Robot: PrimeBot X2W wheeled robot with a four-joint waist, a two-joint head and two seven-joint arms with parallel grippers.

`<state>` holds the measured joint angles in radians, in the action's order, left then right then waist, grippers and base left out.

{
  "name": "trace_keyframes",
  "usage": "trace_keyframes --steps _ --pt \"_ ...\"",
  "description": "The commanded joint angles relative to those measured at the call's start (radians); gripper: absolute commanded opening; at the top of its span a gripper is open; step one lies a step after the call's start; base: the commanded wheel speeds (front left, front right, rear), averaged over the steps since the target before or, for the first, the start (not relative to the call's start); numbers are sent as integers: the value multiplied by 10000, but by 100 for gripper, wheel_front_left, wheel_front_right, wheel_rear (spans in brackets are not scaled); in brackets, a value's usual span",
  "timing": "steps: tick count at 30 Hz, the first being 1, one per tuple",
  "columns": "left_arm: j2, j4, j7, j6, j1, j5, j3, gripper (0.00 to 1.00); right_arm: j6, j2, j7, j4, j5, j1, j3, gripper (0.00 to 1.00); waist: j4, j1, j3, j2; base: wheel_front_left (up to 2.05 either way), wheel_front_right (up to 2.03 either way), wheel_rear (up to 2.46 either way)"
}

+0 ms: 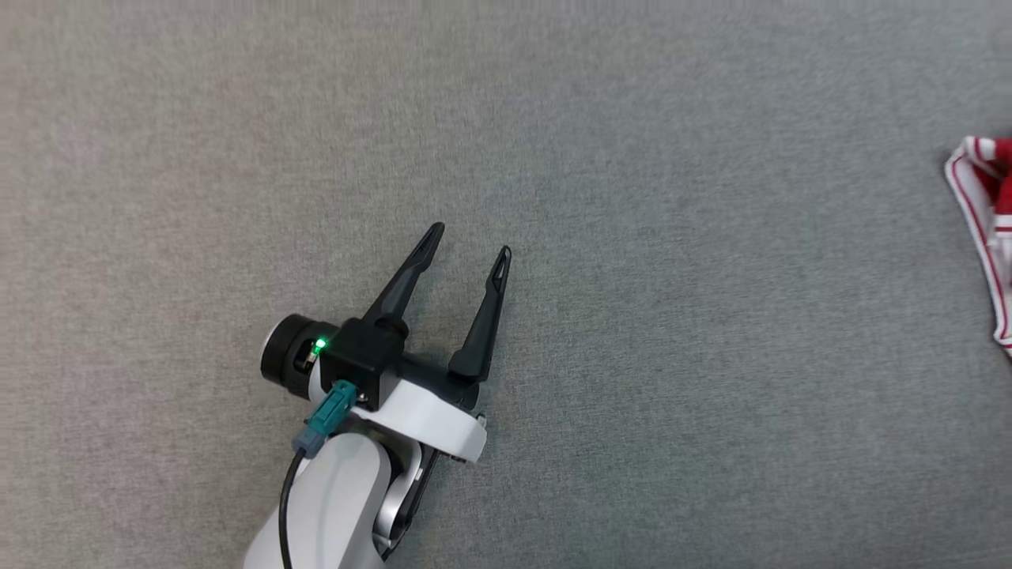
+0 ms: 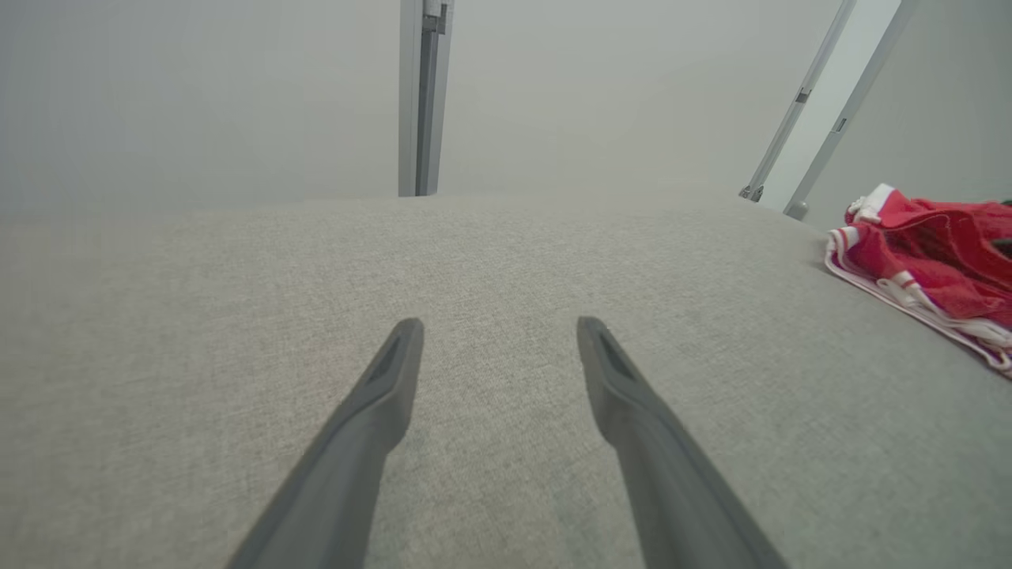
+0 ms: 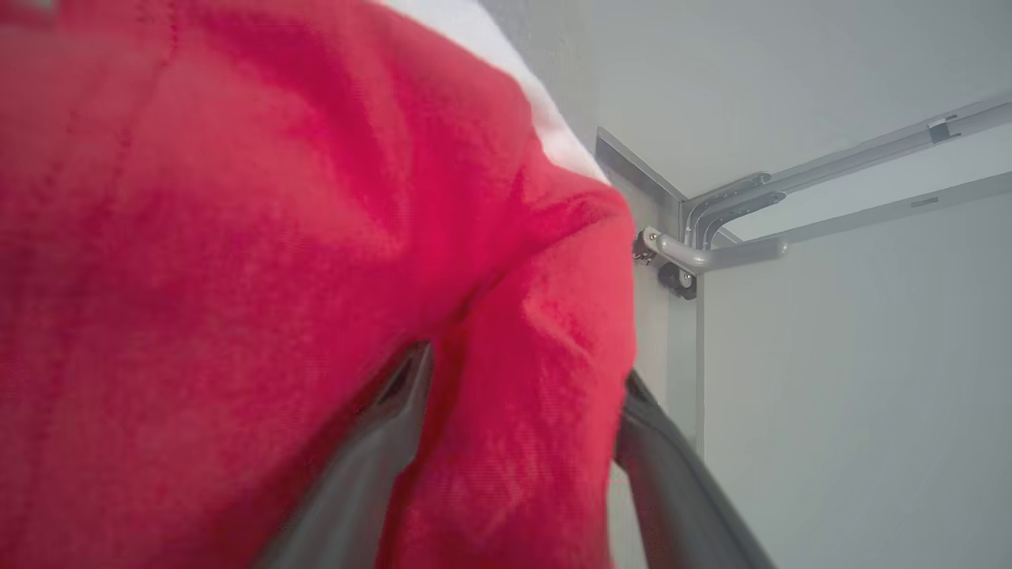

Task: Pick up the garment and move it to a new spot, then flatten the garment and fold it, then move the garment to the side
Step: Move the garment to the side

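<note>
- Table (image 1: 553, 118): flat top covered in grey woven cloth, fine weave, faintly mottled.
- Garment (image 1: 984, 205): red with white striped trim, lying bunched on the table at the far right, near its edge.

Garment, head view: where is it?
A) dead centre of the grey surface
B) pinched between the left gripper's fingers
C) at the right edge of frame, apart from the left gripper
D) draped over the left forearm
C: the red-and-white garment is cut off by the right edge of the frame, while the left gripper sits well away from it, its fingers spread over the bare grey surface.
</note>
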<state>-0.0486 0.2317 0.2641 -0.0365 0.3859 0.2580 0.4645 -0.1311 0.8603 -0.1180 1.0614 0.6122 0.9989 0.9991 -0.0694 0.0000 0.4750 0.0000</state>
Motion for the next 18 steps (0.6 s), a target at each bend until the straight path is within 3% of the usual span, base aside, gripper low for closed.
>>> trace_keyframes --steps 1,6,13,18 --pt "-51 -40 -6 -80 -142 97 -50 100 5 61 38 85 57 149 58 100 -61 0 -506 0 0 0 0" --pt "-51 -125 -6 -210 -544 264 -164 100 5 18 29 535 -224 679 104 100 -77 0 -1307 0 0 0 0" --pt "-45 -230 -6 -403 -1134 324 -648 100 5 -1040 -1013 262 -191 1012 -127 100 61 0 -2298 0 0 0 0" --pt "-51 -301 -4 -394 -1555 182 -1142 100 5 -2030 -1451 -358 223 486 -858 100 297 0 -2939 0 0 0 0"
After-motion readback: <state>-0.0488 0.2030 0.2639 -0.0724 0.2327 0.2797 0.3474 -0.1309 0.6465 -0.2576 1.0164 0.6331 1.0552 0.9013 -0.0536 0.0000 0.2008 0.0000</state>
